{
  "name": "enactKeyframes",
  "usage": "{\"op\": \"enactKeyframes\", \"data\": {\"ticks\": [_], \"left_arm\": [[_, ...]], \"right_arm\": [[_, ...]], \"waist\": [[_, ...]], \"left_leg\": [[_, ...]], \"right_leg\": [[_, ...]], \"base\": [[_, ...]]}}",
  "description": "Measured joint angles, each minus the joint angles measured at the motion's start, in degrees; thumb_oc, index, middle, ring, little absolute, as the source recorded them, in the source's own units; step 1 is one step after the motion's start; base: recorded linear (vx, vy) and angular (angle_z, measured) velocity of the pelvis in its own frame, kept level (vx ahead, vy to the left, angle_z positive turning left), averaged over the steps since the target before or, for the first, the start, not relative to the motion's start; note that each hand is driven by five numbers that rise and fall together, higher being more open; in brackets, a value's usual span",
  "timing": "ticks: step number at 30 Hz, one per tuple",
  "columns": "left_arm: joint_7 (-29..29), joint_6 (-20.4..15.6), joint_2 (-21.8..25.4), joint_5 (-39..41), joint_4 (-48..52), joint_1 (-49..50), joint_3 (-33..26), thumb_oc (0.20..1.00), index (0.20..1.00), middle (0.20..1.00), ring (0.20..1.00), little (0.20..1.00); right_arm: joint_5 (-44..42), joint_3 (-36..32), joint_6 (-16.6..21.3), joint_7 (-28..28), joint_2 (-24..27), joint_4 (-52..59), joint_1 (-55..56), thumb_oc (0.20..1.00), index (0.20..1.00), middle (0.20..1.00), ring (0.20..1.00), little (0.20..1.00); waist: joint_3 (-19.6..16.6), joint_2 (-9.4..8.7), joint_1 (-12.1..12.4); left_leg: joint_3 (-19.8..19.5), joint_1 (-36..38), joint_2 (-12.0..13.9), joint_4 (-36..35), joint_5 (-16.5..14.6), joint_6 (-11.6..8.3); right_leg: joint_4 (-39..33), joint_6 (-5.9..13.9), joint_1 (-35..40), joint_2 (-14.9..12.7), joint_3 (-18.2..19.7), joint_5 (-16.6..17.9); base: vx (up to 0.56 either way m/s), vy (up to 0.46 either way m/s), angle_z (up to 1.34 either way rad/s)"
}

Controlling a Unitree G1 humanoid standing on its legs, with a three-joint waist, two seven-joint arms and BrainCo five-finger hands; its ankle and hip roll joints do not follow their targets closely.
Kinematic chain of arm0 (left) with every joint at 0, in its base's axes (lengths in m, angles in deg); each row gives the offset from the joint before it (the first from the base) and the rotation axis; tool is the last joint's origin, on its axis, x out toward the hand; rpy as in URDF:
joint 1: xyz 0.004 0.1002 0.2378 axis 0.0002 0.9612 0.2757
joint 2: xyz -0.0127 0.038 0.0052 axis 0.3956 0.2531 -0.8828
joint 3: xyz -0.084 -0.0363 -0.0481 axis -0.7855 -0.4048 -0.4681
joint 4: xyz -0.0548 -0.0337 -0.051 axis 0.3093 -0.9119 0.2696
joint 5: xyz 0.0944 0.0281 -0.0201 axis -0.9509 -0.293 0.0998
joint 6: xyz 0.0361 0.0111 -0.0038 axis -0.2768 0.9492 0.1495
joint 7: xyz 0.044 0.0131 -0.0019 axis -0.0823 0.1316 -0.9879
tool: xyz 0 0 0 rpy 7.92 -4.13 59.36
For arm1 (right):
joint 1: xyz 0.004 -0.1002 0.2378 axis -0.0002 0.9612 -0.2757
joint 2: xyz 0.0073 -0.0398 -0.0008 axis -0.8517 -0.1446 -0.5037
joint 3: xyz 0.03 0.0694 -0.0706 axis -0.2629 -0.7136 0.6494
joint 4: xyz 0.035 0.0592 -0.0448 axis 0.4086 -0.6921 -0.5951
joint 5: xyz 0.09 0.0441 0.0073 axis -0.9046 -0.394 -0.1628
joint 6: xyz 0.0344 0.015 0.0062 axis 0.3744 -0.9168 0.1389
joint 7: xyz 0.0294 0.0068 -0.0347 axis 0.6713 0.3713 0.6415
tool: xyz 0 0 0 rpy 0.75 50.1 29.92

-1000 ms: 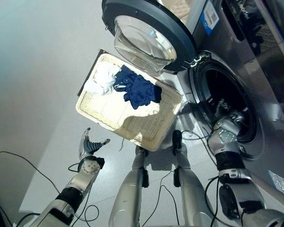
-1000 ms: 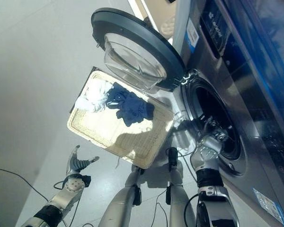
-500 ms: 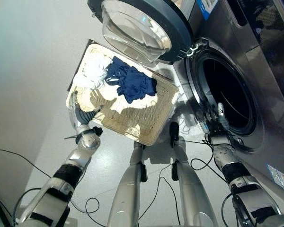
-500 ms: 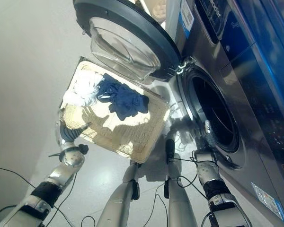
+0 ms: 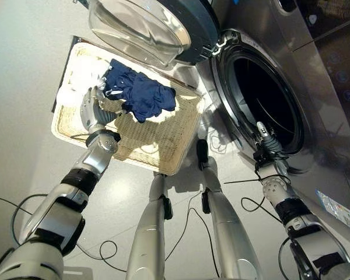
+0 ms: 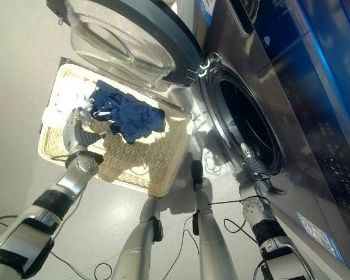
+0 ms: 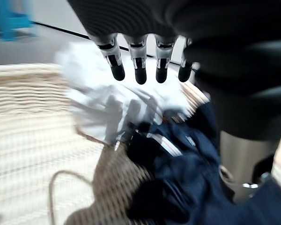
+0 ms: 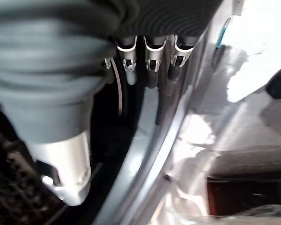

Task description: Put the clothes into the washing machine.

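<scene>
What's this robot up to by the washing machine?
It is loading laundry. The washing machine stands with its round door swung open. Beside it on the floor lies a wicker basket holding a dark blue garment and a white garment. The left hand reaches over the basket, fingers open above the clothes, nothing gripped yet. The right hand hangs by the lower rim of the drum opening, holding nothing.

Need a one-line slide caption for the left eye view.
Left hand open over the basket beside the blue clothes; right hand at the open washer's drum rim.
</scene>
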Motion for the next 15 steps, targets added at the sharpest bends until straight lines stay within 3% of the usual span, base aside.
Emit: {"op": "enactKeyframes", "data": {"ticks": [11,15], "left_arm": [[2.1,0.6,-1.3,-6.1,-4.1,-8.8,5.8,1.000,1.000,1.000,1.000,1.000],[4.7,3.2,-2.3,-10.8,-7.0,-11.1,8.5,1.000,1.000,1.000,1.000,1.000]], "right_arm": [[0.0,2.8,-0.9,2.3,-0.6,-1.8,-2.6,1.000,1.000,1.000,1.000,1.000],[0.0,5.0,-1.2,2.9,-0.6,-1.7,-3.4,1.000,1.000,1.000,1.000,1.000]], "waist": [[0.0,-0.77,-1.7],[-0.1,-0.83,-2.1]], "left_leg": [[1.0,-2.0,0.3,0.0,0.3,-0.19],[1.0,-3.1,0.3,0.0,0.6,-0.24]], "right_leg": [[1.6,-0.01,-3.2,0.3,-0.1,0.0],[2.0,-0.07,-4.5,0.3,-0.2,0.0]], "base": [[0.00,0.000,-0.04],[0.00,0.000,0.00]]}}
